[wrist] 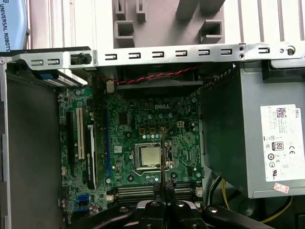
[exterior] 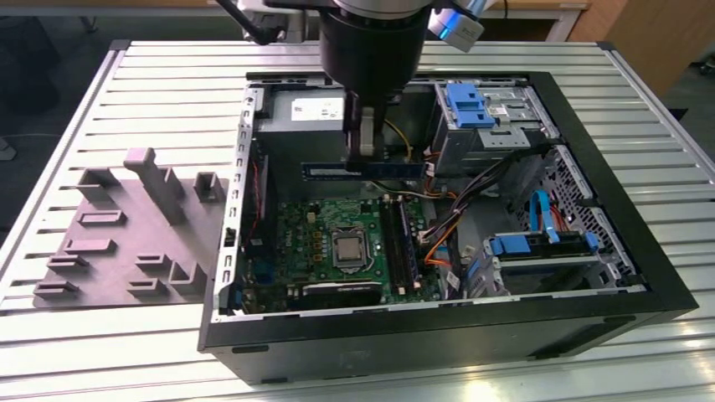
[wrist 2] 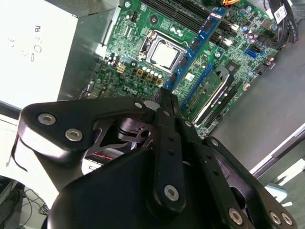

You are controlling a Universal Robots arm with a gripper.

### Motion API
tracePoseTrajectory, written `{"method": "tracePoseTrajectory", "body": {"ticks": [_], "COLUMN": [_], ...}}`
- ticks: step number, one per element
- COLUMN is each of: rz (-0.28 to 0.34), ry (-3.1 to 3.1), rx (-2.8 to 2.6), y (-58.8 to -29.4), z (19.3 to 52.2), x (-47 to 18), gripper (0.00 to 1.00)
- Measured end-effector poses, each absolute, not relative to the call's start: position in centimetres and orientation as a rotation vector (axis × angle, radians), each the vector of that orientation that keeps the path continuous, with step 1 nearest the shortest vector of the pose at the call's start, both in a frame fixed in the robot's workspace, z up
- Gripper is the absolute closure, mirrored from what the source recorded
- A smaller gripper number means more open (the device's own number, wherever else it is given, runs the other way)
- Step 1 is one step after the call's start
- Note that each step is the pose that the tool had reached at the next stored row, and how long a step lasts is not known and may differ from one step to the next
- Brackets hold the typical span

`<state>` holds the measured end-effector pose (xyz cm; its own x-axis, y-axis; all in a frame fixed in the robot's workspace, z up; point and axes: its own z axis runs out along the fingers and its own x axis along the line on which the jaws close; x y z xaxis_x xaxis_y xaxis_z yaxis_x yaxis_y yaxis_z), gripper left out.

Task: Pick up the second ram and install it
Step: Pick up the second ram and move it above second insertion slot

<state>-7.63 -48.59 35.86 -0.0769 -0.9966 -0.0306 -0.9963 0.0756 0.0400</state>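
Above the one green motherboard (exterior: 313,226), my one gripper (exterior: 364,161) is clamped tight on one stick, the second ram (exterior: 397,170).

Printed markings, by location:

- Power supply (wrist: 238,109): a large white label (wrist: 281,143) carries dense dark print and several round and boxed symbols. A small red-and-white sticker (wrist: 281,187) sits just beside it. In the second wrist view the same white face (wrist 2: 33,47) shows a few rotated dark characters.
- Motherboard (wrist: 128,157): a white silk-screened wordmark (wrist: 155,104) stands near the board edge. The component markings are too small to tell.
- Blue arm cover (wrist: 12,28): white lettering runs lengthwise.
- The second ram (exterior: 363,170): a pale label patch, print too small to tell.
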Motion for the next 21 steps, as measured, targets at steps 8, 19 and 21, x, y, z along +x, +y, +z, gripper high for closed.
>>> {"method": "tracePoseTrajectory", "body": {"ticks": [8,19,21], "rz": [-0.079,-0.079,-0.079], "ry": [-2.300,-2.300,-2.301], "rx": [2.131,2.131,2.131], "y": [-48.59,-48.59,-48.59], "z": [35.58,35.19,35.08], "x": [-7.27,-6.79,-6.73], "gripper": [0.88,0.88,0.88]}}
